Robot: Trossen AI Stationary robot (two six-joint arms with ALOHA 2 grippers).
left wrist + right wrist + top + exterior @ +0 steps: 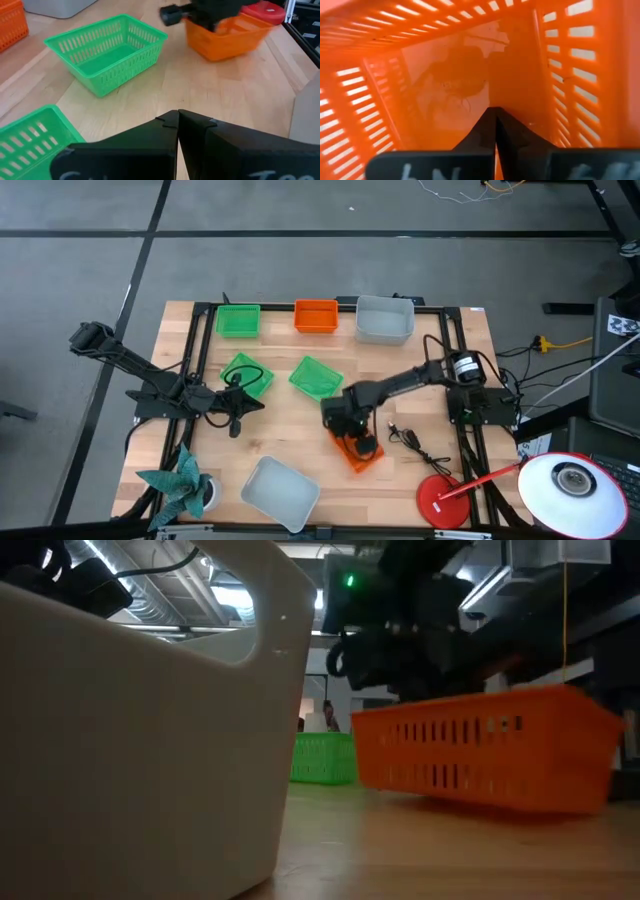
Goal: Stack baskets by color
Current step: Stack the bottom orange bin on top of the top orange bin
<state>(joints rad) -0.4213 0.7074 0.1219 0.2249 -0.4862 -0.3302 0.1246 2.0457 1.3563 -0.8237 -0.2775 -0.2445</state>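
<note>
An orange basket (364, 457) (480, 745) sits at an angle on the table, near and right of centre. My right gripper (352, 436) (495, 114) is shut and points steeply down into it. Along the far edge stand a green basket (238, 320), an orange one (316, 316) and a pale grey one (385, 320). Two more green baskets (247, 374) (316, 376) lie mid-table. Another grey basket (281, 492) is at the near edge. My left gripper (250, 404) (177, 116) hovers shut beside the left green basket (30, 137), touching nothing. My right gripper reaches from above into the open top of the orange basket, with its shut fingertips (489, 125) down by the basket's floor (450, 80), close to one perforated side wall (570, 75). I cannot tell whether the tips touch the floor. No wall lies between the fingers.
A red round lamp base (443, 502) with a white lamp head (570, 485) stands at the near right. A black cable (410, 442) lies beside the orange basket, and a teal potted plant (178, 480) is at the near left. Black rails (200, 340) frame the tabletop.
</note>
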